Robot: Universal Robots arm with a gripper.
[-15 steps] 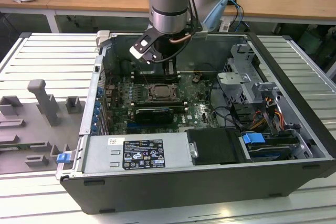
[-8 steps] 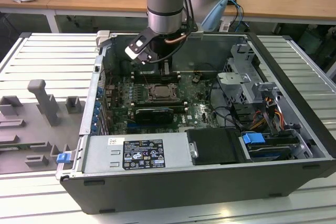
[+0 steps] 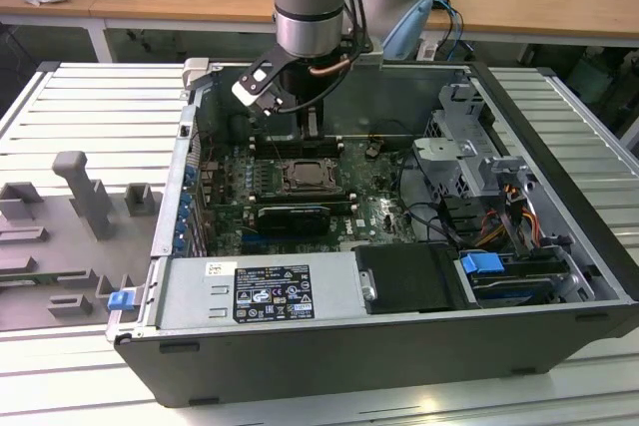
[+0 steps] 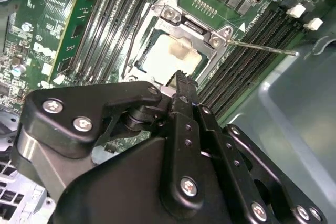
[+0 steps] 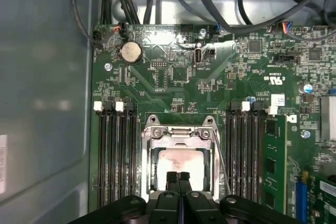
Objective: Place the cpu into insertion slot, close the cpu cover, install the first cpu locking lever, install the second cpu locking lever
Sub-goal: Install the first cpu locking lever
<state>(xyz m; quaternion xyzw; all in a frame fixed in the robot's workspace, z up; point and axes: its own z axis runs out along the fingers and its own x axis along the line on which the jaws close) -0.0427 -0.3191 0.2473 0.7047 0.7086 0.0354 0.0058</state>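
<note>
**Gripper [image 5: 178, 178] closed and empty at the cpu cover [image 5: 177, 134]**

On my screen the gripper has its fingers pressed together with nothing between them. Their joined tip sits at one edge of the cpu cover; I cannot tell whether it touches the metal. The cpu [image 5: 181, 162] lies in the insertion slot [image 5: 146, 153], its pale top showing through the cover's cut-out. The slot is in the middle of the circuit board [image 5: 173, 72], between two banks of memory slots [image 5: 113, 156], inside the computer case [image 3: 399, 346] on the bench [image 3: 100, 107]. The cover looks lowered onto the chip. One thin lever [image 4: 262, 49] sticks out sideways over the memory slots, unlatched by my reading. A second lever [image 4: 128, 51] curves along the opposite side of the slot.

I judge the work to be at seating the cover. To do that well I would bear on the metal frame, never on the chip's bare top. I would push straight down and slowly, so the frame settles flat and not on one corner. I would also keep the fingers away from the loose lever and the memory slots.
</note>
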